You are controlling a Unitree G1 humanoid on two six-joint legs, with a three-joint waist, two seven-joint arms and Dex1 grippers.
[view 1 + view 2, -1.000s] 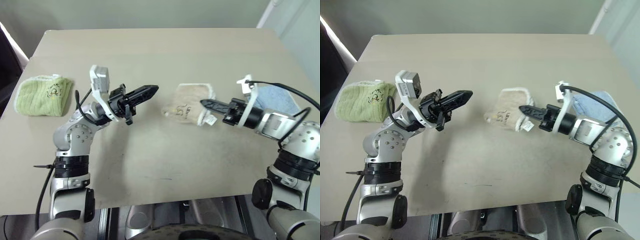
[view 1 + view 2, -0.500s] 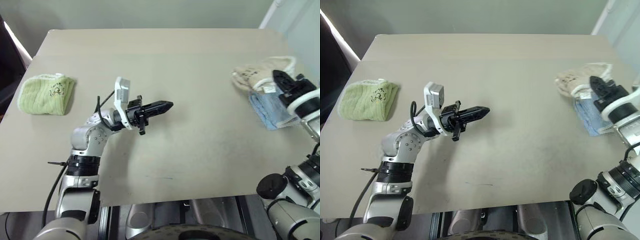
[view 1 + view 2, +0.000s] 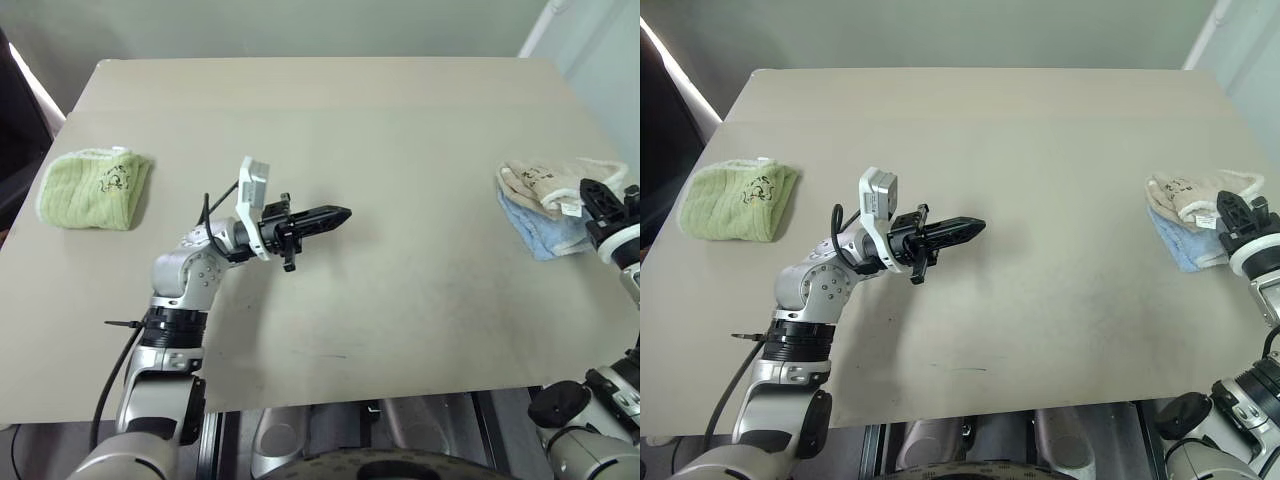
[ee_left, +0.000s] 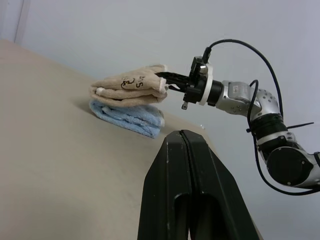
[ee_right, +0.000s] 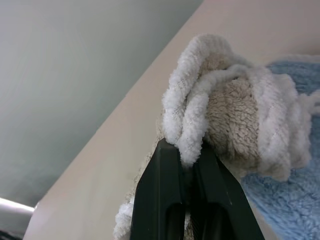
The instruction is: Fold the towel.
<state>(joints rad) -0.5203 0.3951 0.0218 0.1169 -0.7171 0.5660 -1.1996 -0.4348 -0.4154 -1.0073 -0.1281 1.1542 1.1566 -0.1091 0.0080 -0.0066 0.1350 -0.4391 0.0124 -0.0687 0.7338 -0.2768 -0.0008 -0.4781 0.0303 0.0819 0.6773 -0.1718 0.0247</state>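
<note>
Towel [image 3: 540,182] atop blue cloth [image 3: 548,227], edge pinched in right gripper [image 3: 598,196]; left gripper [image 3: 335,214] closed, empty.

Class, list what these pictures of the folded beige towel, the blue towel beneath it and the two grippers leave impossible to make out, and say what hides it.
- Blue towel: part of its top face, covered by the beige towel in every view.
- Beige towel's emblem: too small to read from the head views.
- Right gripper: how much cloth it pinches, hidden behind the white edging in the right wrist view.
- Green towel: inner folds, tucked under.
</note>
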